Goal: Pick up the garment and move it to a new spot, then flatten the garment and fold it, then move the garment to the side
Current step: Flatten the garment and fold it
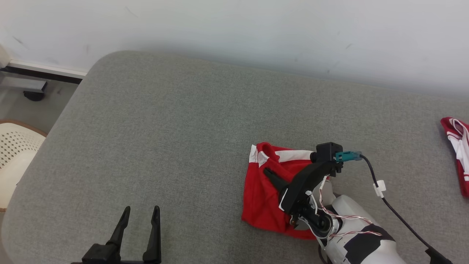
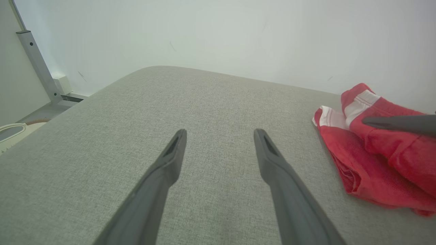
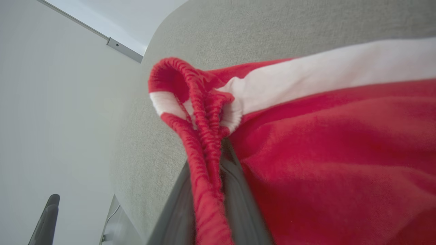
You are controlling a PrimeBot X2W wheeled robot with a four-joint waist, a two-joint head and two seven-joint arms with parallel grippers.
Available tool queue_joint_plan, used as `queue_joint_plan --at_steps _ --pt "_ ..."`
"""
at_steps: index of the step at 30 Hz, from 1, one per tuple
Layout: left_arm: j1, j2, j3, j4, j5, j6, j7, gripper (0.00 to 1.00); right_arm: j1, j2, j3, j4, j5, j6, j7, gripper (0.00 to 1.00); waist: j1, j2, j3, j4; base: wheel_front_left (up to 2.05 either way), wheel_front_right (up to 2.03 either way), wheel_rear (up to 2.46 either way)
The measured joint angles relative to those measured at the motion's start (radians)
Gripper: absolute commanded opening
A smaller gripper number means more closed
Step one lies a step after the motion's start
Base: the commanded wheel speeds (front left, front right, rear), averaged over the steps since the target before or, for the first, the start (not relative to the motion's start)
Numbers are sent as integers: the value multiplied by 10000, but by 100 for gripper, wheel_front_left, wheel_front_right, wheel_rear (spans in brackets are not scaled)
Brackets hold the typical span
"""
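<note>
The garment [image 1: 262, 200] is a red piece with white bands, lying bunched on the grey upholstered surface [image 1: 176, 124] right of centre. My right gripper [image 1: 266, 171] reaches over it from the lower right and is shut on its gathered elastic edge. In the right wrist view that ruffled red hem [image 3: 204, 112] runs down between the two fingers [image 3: 177, 211]. My left gripper [image 1: 142, 209] stands open and empty at the lower left, well left of the garment [image 2: 368, 160], fingers spread over bare fabric [image 2: 220, 132].
Another red-and-white cloth [image 1: 458, 146] lies at the right edge of the surface. A pale perforated chair [image 1: 14, 154] stands off the left edge. A white wall [image 1: 256, 29] bounds the far side. A black cable [image 1: 388, 201] trails from my right wrist.
</note>
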Motion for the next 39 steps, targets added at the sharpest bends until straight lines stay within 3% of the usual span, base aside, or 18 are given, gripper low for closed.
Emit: queue_joint_plan --at_steps 1,2,3,4,14,22,27,32,39 --pt "-2 2 -8 15 -25 2 0 100 -50 2 140 65 17 0 -75 0 0 0 18 31 0 0 0" --pt "-3 2 -8 35 -36 6 0 100 -78 13 272 138 67 0 -153 29 0 0 32 58 0 0 0" --pt "-6 2 -8 46 -36 17 0 100 -99 19 405 228 69 0 -293 76 0 0 39 78 0 0 0" --pt "-10 2 -8 63 -38 19 0 100 -148 19 520 320 59 0 -445 100 0 0 37 90 0 0 0" --pt "95 2 407 82 59 161 0 100 -416 -188 1060 136 -268 0 -2140 100 0 -1 -270 -116 0 0 0" --pt "502 4 903 -186 337 167 0 100 97 -1419 905 -711 -945 0 -4403 100 0 -1 -529 -619 0 0 0" --pt "665 4 1039 -353 644 163 0 100 854 -1964 570 -1434 -1469 0 -5233 100 -1 -1 -610 -906 0 0 0" --pt "686 -2 1124 -451 786 157 0 100 2159 -2171 -744 -2934 -2828 0 -5342 100 -1 0 -687 -1162 0 0 0" --pt "850 -2 1139 -527 938 136 0 100 4483 -1271 -2548 -5319 -5306 0 -5344 100 -1 -1 -778 -1510 0 0 0"
